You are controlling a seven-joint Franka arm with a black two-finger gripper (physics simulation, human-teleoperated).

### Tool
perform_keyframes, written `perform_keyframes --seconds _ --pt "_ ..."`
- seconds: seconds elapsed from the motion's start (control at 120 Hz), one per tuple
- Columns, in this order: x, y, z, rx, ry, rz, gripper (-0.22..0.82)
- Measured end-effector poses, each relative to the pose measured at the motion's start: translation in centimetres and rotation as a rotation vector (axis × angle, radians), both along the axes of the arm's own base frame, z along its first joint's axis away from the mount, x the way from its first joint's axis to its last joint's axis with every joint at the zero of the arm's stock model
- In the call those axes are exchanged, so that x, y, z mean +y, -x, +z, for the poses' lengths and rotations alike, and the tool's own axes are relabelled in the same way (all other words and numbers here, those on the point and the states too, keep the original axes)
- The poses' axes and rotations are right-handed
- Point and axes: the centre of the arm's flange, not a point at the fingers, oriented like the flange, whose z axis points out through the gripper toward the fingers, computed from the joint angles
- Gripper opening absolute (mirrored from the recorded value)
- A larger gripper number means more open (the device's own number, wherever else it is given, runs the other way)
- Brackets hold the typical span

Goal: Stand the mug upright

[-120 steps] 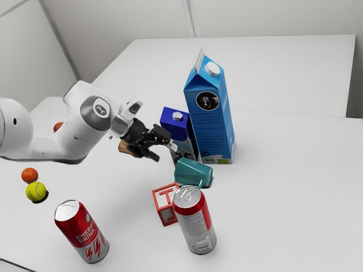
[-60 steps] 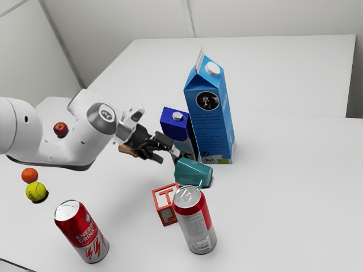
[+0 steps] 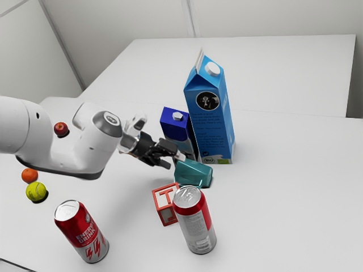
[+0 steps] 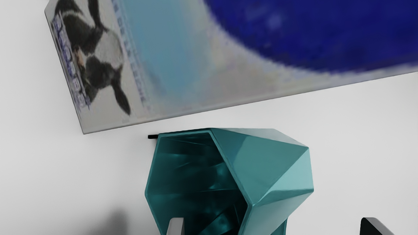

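Teal faceted mug (image 3: 194, 173): on its side, beside the small milk carton (image 3: 175, 131), mouth toward the gripper (image 3: 175, 161).
Jaws: wide apart, gripping nothing.
Likely reason for spread: room to take the toppled mug for righting.
Mug to jaws: one jaw overlaps the mouth in the wrist view, the other stands beyond the base; contact unclear.

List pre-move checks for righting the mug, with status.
1. Gripper open: ok.
2. Mug upright: not ok, lying on its side.
3. Fingertips at grasp depth on the mug: cannot tell; one overlaps its mouth in the wrist view.
4. Small blue-topped carton standing: ok, but close beside the mug.
5. Red-framed letter block free of the mug: cannot tell.
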Motion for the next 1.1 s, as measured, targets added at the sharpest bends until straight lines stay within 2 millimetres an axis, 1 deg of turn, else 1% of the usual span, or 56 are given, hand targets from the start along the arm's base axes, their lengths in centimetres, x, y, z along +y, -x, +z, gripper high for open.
perform_keyframes --seconds 0.492,0.808,0.875,0.95,1.0,1.1 --pt "-0.6 0.6 -2.8 -0.046 0.124 0.041 0.59" --pt "-1.5 0.8 -3.2 -0.109 0.206 0.026 0.57" --pt "-1.7 0.8 -3.4 -0.116 0.219 0.019 0.54" --pt "-1.9 0.9 -3.5 -0.126 0.233 0.012 0.46" --pt "-2.1 0.9 -3.5 -0.133 0.239 0.003 0.39" --pt "-2.3 0.9 -3.4 -0.148 0.244 -0.01 0.23"
